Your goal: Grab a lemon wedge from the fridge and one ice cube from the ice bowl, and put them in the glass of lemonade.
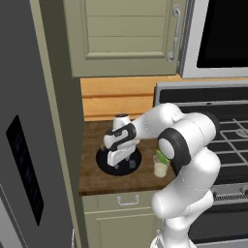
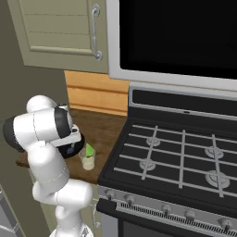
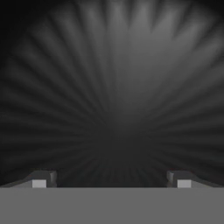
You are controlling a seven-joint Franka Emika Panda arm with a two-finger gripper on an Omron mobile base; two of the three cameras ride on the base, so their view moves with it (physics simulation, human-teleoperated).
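The glossy black ice bowl [image 1: 103, 162] sits on the wooden counter, and its ribbed dark inside [image 3: 118, 96] is close in front of the hand camera. My gripper [image 1: 124, 165] [image 3: 111, 179] points down into the bowl, open, with nothing between its fingertips [image 3: 43, 179]. No ice cube can be made out. Just right of the bowl stands the glass of lemonade [image 1: 160, 168] [image 2: 88, 162]. A green-yellow lemon wedge [image 1: 161, 156] [image 2: 89, 150] sticks up at its rim. The grey fridge [image 1: 24, 145] with its black panel stands shut at the left.
A gas stove [image 2: 180, 157] borders the counter on the right, with a microwave [image 2: 176, 37] above it. Beige wall cabinets [image 1: 126, 34] hang over the counter [image 1: 92, 179]. My own elbow [image 1: 184, 140] hangs over the glass side of the counter.
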